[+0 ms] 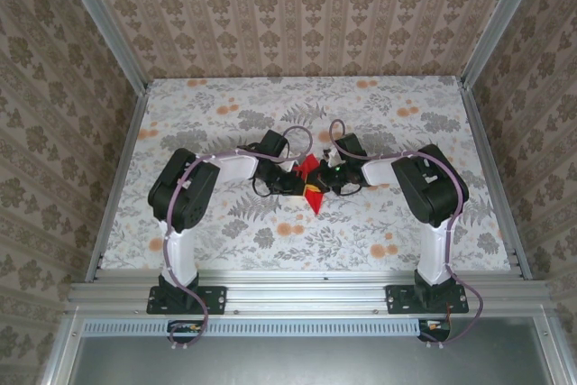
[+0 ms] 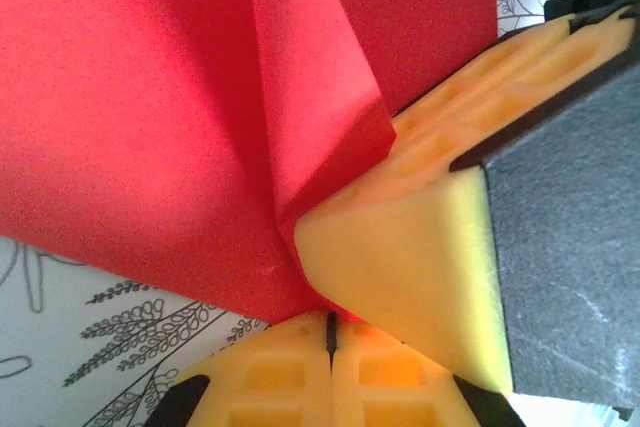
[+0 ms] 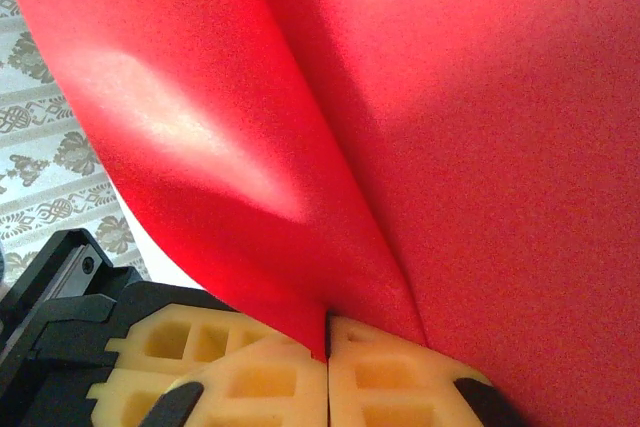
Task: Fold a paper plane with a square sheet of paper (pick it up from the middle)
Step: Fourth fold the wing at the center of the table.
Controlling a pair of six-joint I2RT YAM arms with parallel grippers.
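Creased red paper in the left claw's tight yellow-padded pinch

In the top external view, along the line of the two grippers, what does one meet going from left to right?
The left arm's elbow → left gripper, shut on the paper → red sheet of paper, folded between them → right gripper, also shut on it → right arm's elbow.

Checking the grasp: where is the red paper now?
In the top view the red paper is at the table centre, pinched between the left pincer and right pincer, both shut.
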